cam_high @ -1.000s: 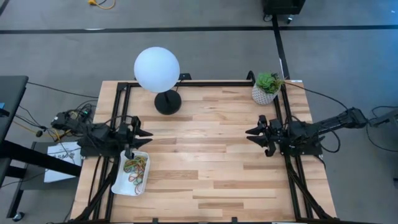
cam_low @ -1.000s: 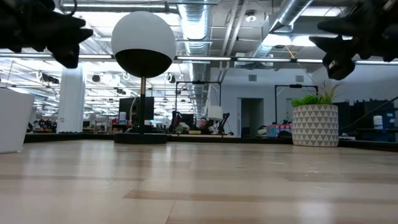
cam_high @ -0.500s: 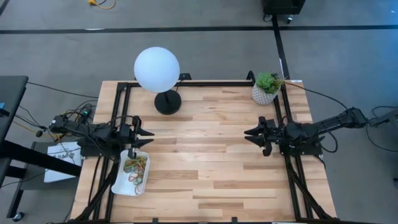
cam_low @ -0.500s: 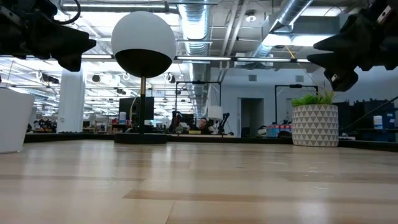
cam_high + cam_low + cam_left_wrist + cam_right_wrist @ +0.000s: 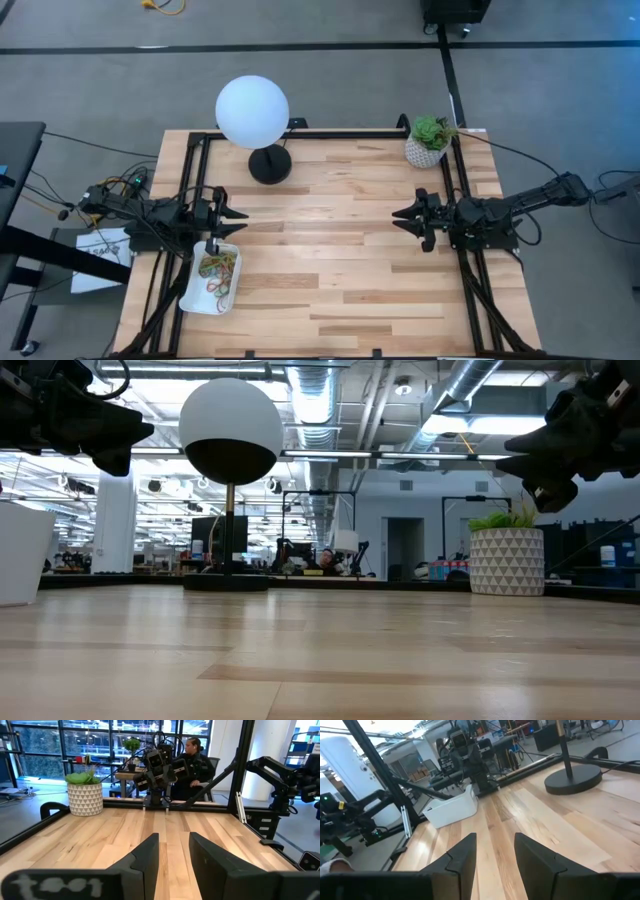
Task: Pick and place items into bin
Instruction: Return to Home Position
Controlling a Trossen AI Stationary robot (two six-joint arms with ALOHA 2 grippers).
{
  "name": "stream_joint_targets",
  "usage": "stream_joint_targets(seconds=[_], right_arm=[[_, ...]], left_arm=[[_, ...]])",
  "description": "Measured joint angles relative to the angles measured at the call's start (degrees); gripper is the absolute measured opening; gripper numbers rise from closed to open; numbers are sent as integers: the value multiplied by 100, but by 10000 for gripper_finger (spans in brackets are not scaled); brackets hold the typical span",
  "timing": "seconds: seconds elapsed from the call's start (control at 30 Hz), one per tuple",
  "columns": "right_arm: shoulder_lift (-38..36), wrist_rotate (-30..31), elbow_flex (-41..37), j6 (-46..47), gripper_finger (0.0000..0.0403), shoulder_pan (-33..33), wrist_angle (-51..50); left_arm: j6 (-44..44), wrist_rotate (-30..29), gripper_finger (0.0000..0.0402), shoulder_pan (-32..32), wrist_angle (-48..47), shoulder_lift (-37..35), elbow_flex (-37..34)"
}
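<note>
The white bin [image 5: 197,293] sits at the table's left near corner, flat on its bottom, with a heap of rubber bands [image 5: 218,270] in green, yellow, red and orange inside it. The bin [image 5: 452,810] also shows in the right wrist view and as a white wall [image 5: 20,555] in the low view. My left gripper [image 5: 240,220] hovers open just beyond the bin's far end, pointing at the table's right. My right gripper [image 5: 398,219] hovers open near the right edge, pointing left. In both wrist views the gap between the fingers, left [image 5: 172,855] and right [image 5: 495,855], holds nothing.
A white globe lamp [image 5: 252,111] on a black base [image 5: 270,164] stands at the far left. A plant in a patterned white pot [image 5: 427,148] stands at the far right corner. Bare wood [image 5: 330,250] lies between the arms. A person [image 5: 195,755] sits beyond the table.
Both grippers have stayed in the air over their own sides of the table. The left one still points level. The right one has dipped a little and shifted slightly toward the table's left. The bin and bands have not moved.
</note>
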Motion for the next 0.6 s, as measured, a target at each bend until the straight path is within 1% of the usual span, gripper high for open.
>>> stream_joint_targets(seconds=[0.23,0.37,0.47,0.6], right_arm=[[0,0,-2,0,126,-1,2],[0,-4,-2,-461,126,1,-52],[0,-7,-2,-389,126,-2,36],[-81,-352,4,-190,126,-1,7]], left_arm=[[-4,0,98,0,-2,0,-4],[-4,0,97,0,-2,0,-6],[-2,0,97,0,-2,0,-7],[-4,0,97,0,-2,0,-9]])
